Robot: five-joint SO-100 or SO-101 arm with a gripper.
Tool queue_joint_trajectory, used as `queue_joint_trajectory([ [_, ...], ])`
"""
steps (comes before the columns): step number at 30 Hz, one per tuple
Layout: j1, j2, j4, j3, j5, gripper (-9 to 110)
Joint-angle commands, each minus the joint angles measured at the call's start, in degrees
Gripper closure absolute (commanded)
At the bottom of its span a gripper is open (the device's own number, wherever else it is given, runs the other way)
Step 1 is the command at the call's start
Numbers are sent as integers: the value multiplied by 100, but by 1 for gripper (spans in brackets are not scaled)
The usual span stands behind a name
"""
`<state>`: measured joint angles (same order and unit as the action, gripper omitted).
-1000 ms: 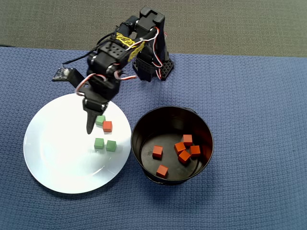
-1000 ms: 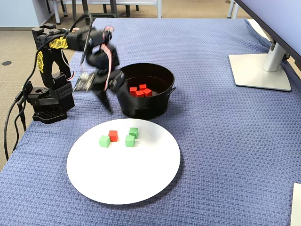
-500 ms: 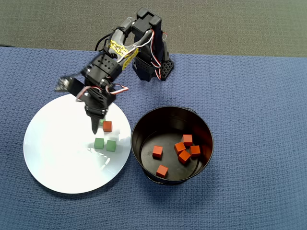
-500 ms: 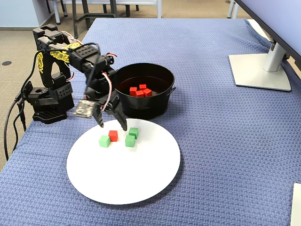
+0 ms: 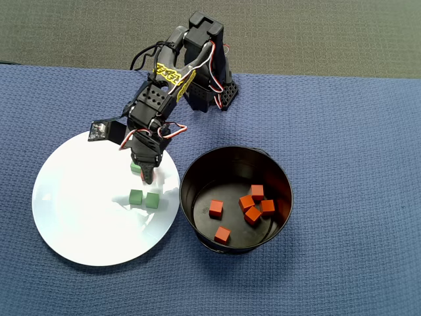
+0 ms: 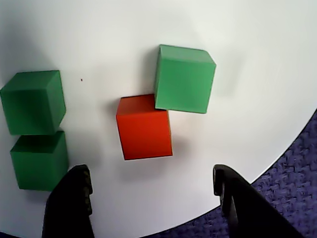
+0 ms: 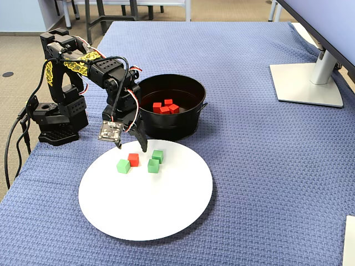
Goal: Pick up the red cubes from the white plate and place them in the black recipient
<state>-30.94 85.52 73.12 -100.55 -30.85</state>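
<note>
One red cube (image 6: 144, 127) lies on the white plate (image 6: 247, 39), touching a green cube (image 6: 184, 78); in the fixed view it (image 7: 133, 159) sits near the plate's (image 7: 150, 205) far edge. My gripper (image 6: 151, 186) is open and empty, hovering just above the plate short of this cube, a finger (image 6: 74, 198) on each side. In the overhead view the gripper (image 5: 145, 174) hides the cube. The black recipient (image 5: 191, 191) beside the plate (image 5: 85, 224) holds several red cubes (image 5: 253, 204), also seen in the fixed view (image 7: 165, 106).
Two more green cubes (image 6: 33, 101) (image 6: 39, 159) lie together at the left in the wrist view, close to the left finger. The arm's base (image 7: 55, 124) stands on the blue cloth behind the plate. A monitor stand (image 7: 308, 83) is at the far right.
</note>
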Motion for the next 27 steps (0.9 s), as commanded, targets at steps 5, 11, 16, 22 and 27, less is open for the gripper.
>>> queue_joint_trajectory([
  [5,-62,-70,-264,97,-316,77],
  [11,-176,-272,-334,211,-413,78],
  [16,-255,-519,-325,413,-492,78],
  [22,-308,-703,-334,606,-545,80],
  [27,-343,-729,-404,642,-519,82],
])
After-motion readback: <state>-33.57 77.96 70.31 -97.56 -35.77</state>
